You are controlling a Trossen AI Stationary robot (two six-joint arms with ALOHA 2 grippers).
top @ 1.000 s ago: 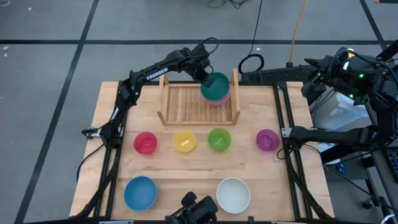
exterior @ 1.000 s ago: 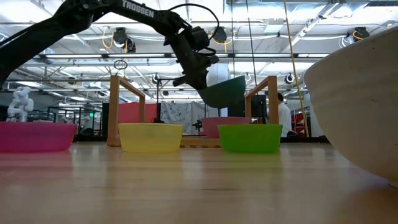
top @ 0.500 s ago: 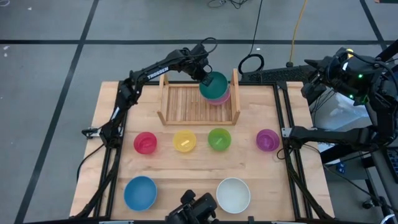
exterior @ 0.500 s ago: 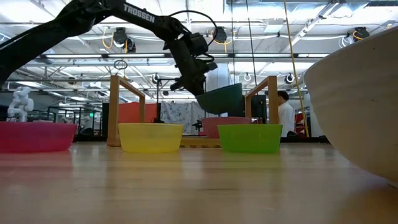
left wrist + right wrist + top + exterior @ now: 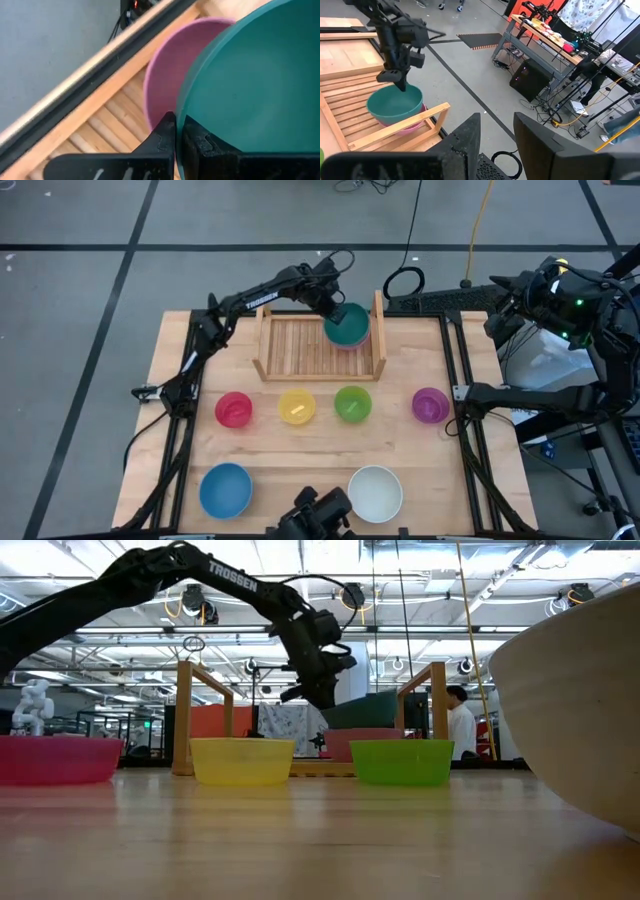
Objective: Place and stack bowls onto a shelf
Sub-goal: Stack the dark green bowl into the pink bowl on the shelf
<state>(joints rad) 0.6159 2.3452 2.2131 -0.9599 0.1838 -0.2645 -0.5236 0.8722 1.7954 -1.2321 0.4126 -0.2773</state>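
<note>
Your left arm reaches long from its base at the desk's [image 5: 180, 480] left edge, stretched up and across to the far right corner of the low light-wood slatted shelf [image 5: 300, 345]. In the low view the forearm slopes down from upper left and the wrist bends so the left hand [image 5: 333, 308] points downward.

The left hand is pinched closed on the rim of the small round teal green plastic bowl [image 5: 348, 326]. In the left wrist view one finger [image 5: 162, 137] sits outside the rim and the other inside.

The teal bowl sits low over the small pink plastic bowl [image 5: 170, 80], which rests on the shelf slats at the right end, just beside the right upright board [image 5: 432, 710]. The teal bowl is slightly offset, with pink rim showing on one side. You cannot tell whether it is fully seated.

On the desk in front of the shelf stands a row: red bowl [image 5: 234, 409], yellow bowl [image 5: 297, 407], light green bowl [image 5: 353, 404], purple bowl [image 5: 430, 405]. Nearer the front edge: blue bowl [image 5: 225, 490], white bowl [image 5: 375, 492].

Your right arm waits off the desk's far right corner, with the right hand [image 5: 495, 131] spread apart and holding nothing.
</note>
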